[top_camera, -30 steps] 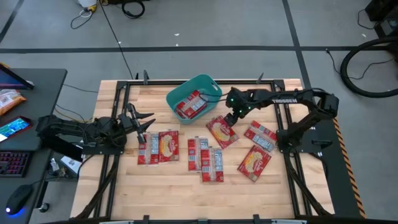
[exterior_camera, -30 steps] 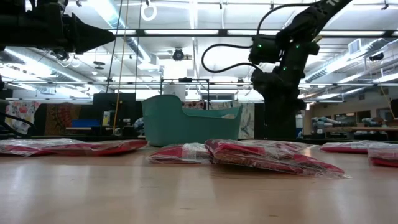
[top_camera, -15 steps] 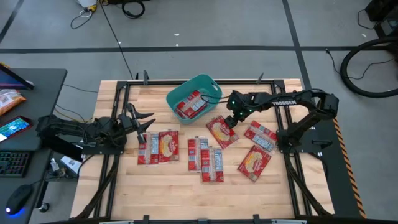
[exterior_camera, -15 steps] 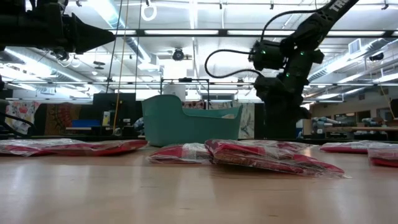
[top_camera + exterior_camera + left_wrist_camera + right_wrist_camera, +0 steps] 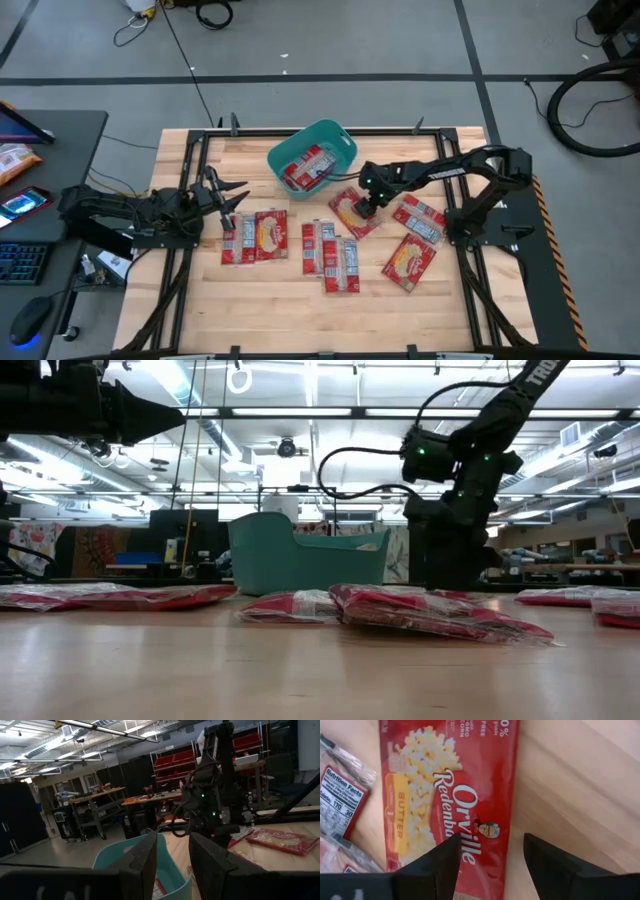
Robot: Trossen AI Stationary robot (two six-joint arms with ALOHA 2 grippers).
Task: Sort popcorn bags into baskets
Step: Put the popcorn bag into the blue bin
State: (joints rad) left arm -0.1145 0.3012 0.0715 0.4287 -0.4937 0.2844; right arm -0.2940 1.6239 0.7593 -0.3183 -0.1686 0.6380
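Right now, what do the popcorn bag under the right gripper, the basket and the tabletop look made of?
Popcorn bag: glossy clear plastic wrap over red print, judging by sheen and crinkled edges. Basket: teal moulded plastic, smooth, with a rolled rim. Tabletop: pale wood planks, visible grain and seams, probably sealed.

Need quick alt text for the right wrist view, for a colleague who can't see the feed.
The right pincer hangs open just above a red popcorn bag lying flat on the wooden table, one finger over the bag and one over bare wood. More packets lie beside the bag's left edge.
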